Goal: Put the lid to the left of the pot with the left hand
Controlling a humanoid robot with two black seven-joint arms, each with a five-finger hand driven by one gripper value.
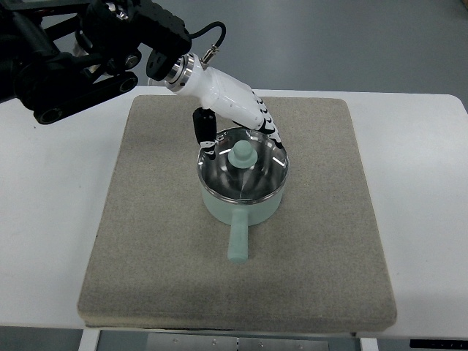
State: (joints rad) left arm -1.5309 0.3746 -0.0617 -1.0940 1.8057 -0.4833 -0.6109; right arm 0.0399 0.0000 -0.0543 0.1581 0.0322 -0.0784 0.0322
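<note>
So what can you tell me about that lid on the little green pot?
The lid is round clear glass with a metal rim and a pale green knob at its centre. It sits flat and closed on the pale green pot, which stands on a grey mat. The left hand reaches over its far edge, fingers near the rim.

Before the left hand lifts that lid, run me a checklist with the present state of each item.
1. Lid seated on pot: ok.
2. Left hand over the pot's far rim, fingers reaching the lid: ok.
3. Firm grip on the knob: not yet.
4. Mat bare left of pot for set-down: ok.
5. Pot handle points toward the near edge, away from the set-down spot: ok.
</note>
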